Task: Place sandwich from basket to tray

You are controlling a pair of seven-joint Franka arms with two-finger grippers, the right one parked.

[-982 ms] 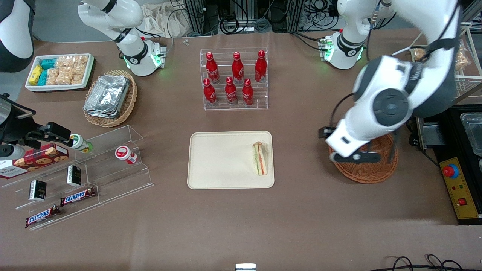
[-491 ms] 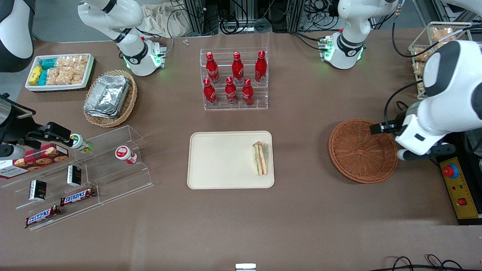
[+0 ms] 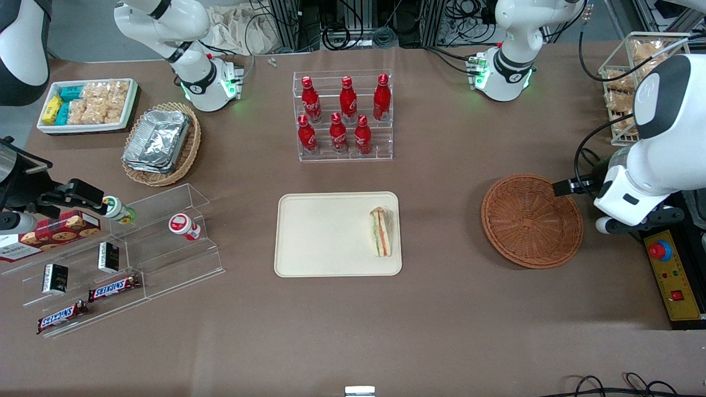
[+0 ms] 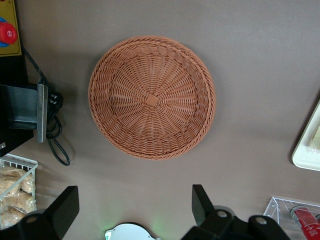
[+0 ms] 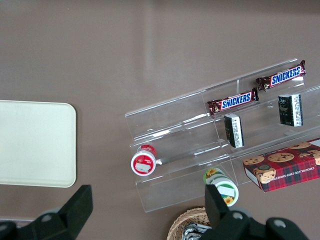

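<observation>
The sandwich [image 3: 380, 232] lies on the tray [image 3: 325, 237], against the tray edge that faces the basket [image 3: 531, 220]. The basket holds nothing. Judged from this layout, the transfer is complete and no further grasp is required.

The governing relation is sideways separation. The gripper [image 4: 135, 207] is raised above the table at the working arm's end, just outside the basket rim. The basket lies between the gripper and the tray, and the sandwich lies well apart from the gripper toward the parked arm's end. The gripper carries nothing. Its fingers [image 4: 200, 200] are spread wide, with bare table surface and part of a white robot base visible between them in the left wrist view. The working arm is the nearer arm to the basket.

The sandwich is a triangular wedge of white bread. Its cut face points upward and shows green, orange and red filling layers. Its long axis runs from the far edge of the tray toward the near edge, parallel to the tray's short side. It lies entirely inside the low rim. The tray corner [image 4: 310, 145] nearest the basket is visible in the left wrist view.
</observation>
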